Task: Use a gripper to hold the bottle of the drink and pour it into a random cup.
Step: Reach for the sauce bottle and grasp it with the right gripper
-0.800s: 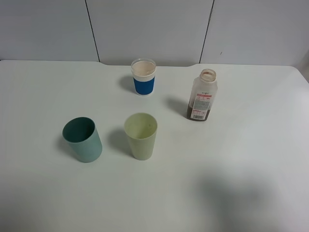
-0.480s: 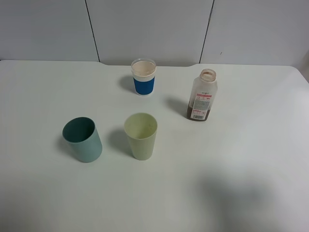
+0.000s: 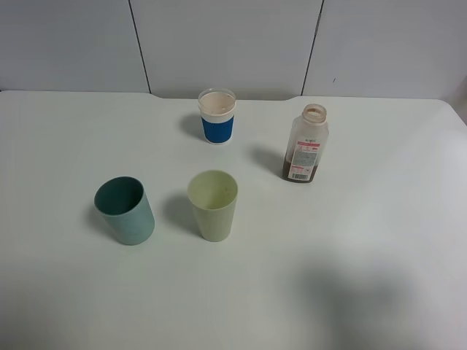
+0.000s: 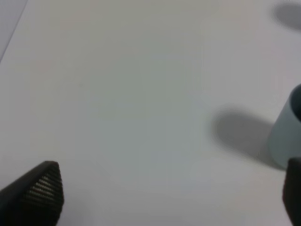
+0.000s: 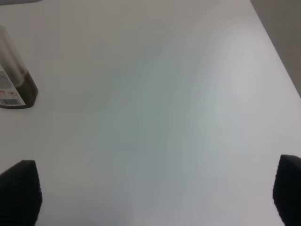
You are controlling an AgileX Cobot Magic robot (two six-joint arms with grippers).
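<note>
White worktop (image 3: 66, 131) fills every view, backed by pale wall panels (image 3: 226, 44). Just ahead of the left hand (image 4: 168, 197), whose fingers (image 4: 42, 190) are spread wide on nothing, a teal tumbler (image 3: 125, 211) is seen beyond one fingertip. Further along stand the cup (image 3: 213, 205) and a blue-banded white cup (image 3: 217, 117). The bottle (image 3: 305, 144) is stood upright, its long axis vertical, with the drink (image 3: 290, 166) low inside. It lies ahead of the right hand (image 5: 154, 190), offset toward the worktop's middle. That hand, also spread and empty, is judged the nearer.
</note>
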